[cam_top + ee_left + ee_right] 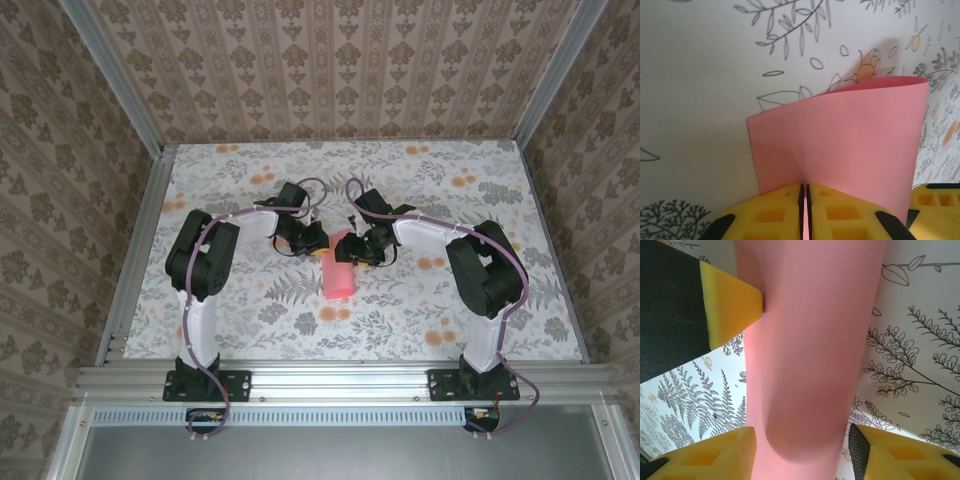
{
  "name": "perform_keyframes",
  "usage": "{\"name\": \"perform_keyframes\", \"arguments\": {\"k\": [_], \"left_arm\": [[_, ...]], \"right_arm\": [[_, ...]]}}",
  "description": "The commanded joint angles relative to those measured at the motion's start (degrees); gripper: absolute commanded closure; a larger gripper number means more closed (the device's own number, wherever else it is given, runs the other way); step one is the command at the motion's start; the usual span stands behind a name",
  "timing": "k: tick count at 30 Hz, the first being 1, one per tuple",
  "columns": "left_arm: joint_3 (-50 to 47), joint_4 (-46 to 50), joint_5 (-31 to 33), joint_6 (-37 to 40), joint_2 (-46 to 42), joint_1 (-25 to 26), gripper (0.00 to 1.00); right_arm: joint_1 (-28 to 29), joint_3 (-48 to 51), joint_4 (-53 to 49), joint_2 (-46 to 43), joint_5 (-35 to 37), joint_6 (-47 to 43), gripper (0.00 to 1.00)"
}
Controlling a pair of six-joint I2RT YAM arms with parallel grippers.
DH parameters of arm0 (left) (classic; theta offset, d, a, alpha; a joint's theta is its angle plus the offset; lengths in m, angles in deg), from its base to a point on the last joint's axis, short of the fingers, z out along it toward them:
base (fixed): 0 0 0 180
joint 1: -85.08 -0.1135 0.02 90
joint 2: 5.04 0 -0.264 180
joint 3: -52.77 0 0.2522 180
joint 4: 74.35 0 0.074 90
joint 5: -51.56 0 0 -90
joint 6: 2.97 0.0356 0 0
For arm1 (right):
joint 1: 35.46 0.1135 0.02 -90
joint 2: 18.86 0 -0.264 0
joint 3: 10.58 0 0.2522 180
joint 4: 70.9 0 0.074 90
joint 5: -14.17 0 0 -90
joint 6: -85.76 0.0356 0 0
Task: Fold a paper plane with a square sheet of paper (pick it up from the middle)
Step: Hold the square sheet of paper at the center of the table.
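Paper (840, 140) salmon-pink, curled over, edge pinched in left claw (804, 197).

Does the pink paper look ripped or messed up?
Not ripped. The paper is bowed into a soft curl instead of lying flat, with one edge pinched in the left hand. The right hand is open, one finger on either side of the curl. Nothing looks spilled.

Left arm: bent inward, left gripper (318, 246) at the sheet's upper left edge.
Right arm: mirrored, right gripper (360, 250) at the sheet's upper right edge.
Paper: square sheet of paper (340, 278), salmon-pink, apparently curled, reaching from between the grippers toward the arm bases.
Jaws: too small to judge.
Table (250, 320): floral-printed surface, patterned walls around.
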State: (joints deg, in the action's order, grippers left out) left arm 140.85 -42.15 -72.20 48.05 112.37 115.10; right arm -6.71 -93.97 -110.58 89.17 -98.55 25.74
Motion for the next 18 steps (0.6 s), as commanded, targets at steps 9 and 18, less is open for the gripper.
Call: {"name": "perform_keyframes", "arguments": {"k": [9, 18], "left_arm": [[2.58, 3.70, -1.17, 1.95, -6.75, -0.57, 0.78], [-5.02, -0.97, 3.64, -0.31, -12.84, -1.28, 0.71]], "right_arm": [[-0.56, 3.87, 3.40, 0.28, 1.36, 2.02, 0.58], [-0.89, 3.62, 3.40, 0.60, 1.57, 2.28, 0.59]]}}
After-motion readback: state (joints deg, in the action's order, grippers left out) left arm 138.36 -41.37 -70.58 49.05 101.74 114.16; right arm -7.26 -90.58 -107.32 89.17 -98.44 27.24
